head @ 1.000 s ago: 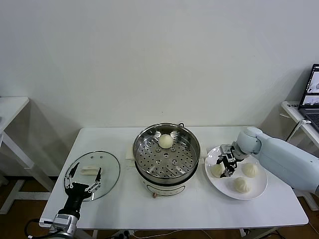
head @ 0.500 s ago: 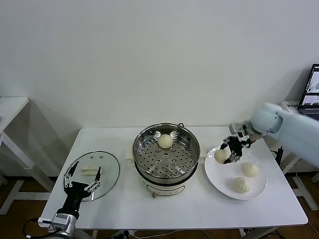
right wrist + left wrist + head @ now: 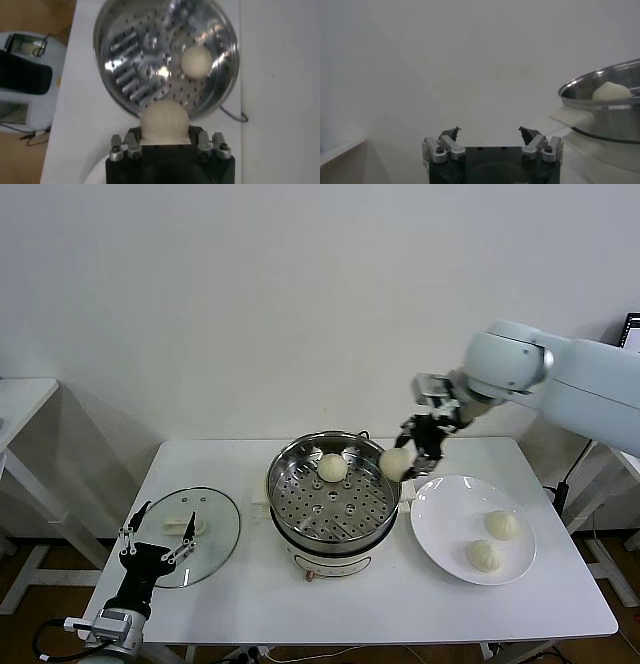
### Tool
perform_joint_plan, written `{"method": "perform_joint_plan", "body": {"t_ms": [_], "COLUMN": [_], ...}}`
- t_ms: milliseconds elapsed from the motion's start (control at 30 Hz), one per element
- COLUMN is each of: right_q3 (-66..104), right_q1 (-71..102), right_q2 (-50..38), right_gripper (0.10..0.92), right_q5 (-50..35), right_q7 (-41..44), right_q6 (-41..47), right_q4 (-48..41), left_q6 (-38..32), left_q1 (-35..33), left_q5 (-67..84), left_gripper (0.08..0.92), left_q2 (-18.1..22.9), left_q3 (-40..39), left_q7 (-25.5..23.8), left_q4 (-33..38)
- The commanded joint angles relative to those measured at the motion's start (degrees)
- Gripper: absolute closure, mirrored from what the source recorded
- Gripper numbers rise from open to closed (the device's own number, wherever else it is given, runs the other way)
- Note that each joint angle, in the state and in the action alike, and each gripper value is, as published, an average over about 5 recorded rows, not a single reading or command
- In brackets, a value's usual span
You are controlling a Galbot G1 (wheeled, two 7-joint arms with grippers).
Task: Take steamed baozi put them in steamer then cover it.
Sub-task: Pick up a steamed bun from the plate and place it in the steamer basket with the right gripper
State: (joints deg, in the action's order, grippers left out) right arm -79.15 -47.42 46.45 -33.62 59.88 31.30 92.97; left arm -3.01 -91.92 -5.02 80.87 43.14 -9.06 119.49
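Observation:
The shiny steamer [image 3: 290, 459] stands mid-table with one baozi [image 3: 332, 467] lying in it. My right gripper [image 3: 405, 456] is shut on a second baozi [image 3: 394, 464] and holds it in the air over the steamer's right rim. In the right wrist view that baozi [image 3: 164, 119] fills the right gripper [image 3: 164, 132], above the perforated steamer [image 3: 140, 75]. Two more baozi [image 3: 501, 524] [image 3: 484, 555] lie on the white plate [image 3: 445, 514]. The glass cover [image 3: 210, 544] lies flat at the left. Open and empty, my left gripper [image 3: 160, 524] hovers by the cover's near edge.
The left wrist view shows the open left gripper [image 3: 490, 132] facing the wall, with the steamer [image 3: 605, 107] off to one side. A white side table [image 3: 20, 399] stands at far left. A laptop [image 3: 632, 329] peeks in at far right.
The right gripper lifted a baozi off the plate and carried it up and left to the steamer's right rim. The left gripper stayed about where it was.

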Motion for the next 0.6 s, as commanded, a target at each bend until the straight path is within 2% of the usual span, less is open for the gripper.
{"method": "perform_joint_plan", "body": {"t_ms": [33,233,600], "right_q3": [-2.3,-0.8,-0.2], "right_q1": [-1.4,4.7,13.4], "right_q2": [18.4,26.2,32.2], "right_gripper": [0.381,0.381,0.381], "right_q5": [-5.8,-4.0,0.6], "right_q7": [-2.1,-2.2,-1.7], "right_q6": [5.9,5.9,5.5], "right_q4": [-4.8,-13.4,-23.7], "left_q6": [0.3,0.4,0.4], "left_q1": [0.5,0.7,0.9], "left_q5": [1.1,1.4,1.6], "left_gripper": [0.177,0.177,0.177], "left_q2": [-0.2,-0.2,-0.3], "left_q3": [1.0,1.8,2.9], "left_q7": [-0.2,-0.5,-0.9], "left_q4": [0.2,0.0,-0.5]}}
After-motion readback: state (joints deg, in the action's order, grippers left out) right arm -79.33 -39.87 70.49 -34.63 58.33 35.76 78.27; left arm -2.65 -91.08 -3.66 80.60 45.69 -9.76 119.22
